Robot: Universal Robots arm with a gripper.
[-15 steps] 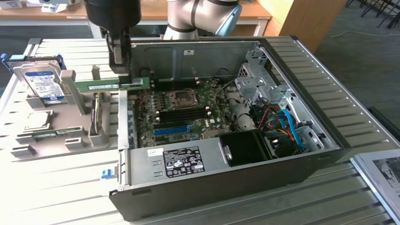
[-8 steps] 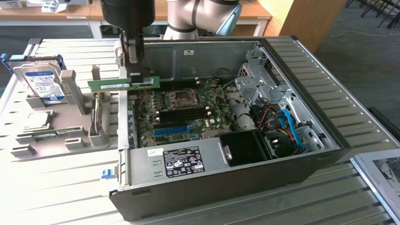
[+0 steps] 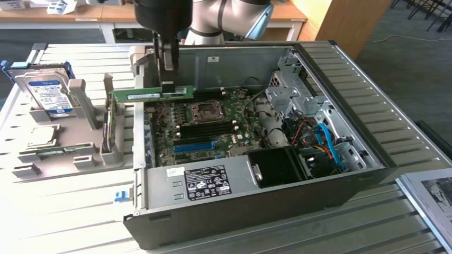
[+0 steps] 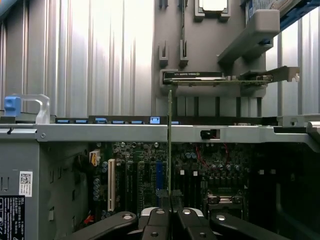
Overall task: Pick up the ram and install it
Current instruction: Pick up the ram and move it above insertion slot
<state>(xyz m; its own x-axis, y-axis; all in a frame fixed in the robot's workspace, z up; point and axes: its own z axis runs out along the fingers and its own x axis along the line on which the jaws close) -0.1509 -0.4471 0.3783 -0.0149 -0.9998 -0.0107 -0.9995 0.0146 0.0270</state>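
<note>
- The slatted metal table (image 3: 63, 222) carried everything: an open computer case (image 3: 367, 111) and, on the exterior view's left, a grey holder (image 3: 71, 159).
- The case lay on its side with the panel off. It held the motherboard (image 3: 205, 127), a power supply (image 3: 205, 182) with a black label at the near end, and a drive cage with blue and red cables on the exterior view's right.
- From the wrist, the case's side wall (image 4: 150, 132) ran as a pale bar across the picture, with the motherboard (image 4: 145, 170) below it and the holder (image 4: 200, 45) beyond it.
- The robot arm (image 3: 219, 16) came down from above, over the case wall nearest the holder.
- The holder carried a hard drive (image 3: 46, 95) standing upright with a blue-white label, and a square silver processor chip (image 3: 44, 136) lying flat. The wrist view added a dark card (image 4: 200, 76) with a metal bracket.
- The gripper (image 3: 168, 79) had its fingers closed on the ram (image 3: 152, 94), pinching it near the middle of the top edge.
- The ram hung level in the air across that case wall, above the motherboard's edge — clear of the black memory slots (image 3: 205, 128).
- The exterior view showed the green broad face of the stick; from the wrist the ram (image 4: 170, 145) appeared edge-on, a thin line rising from between the fingertips (image 4: 159, 217).
</note>
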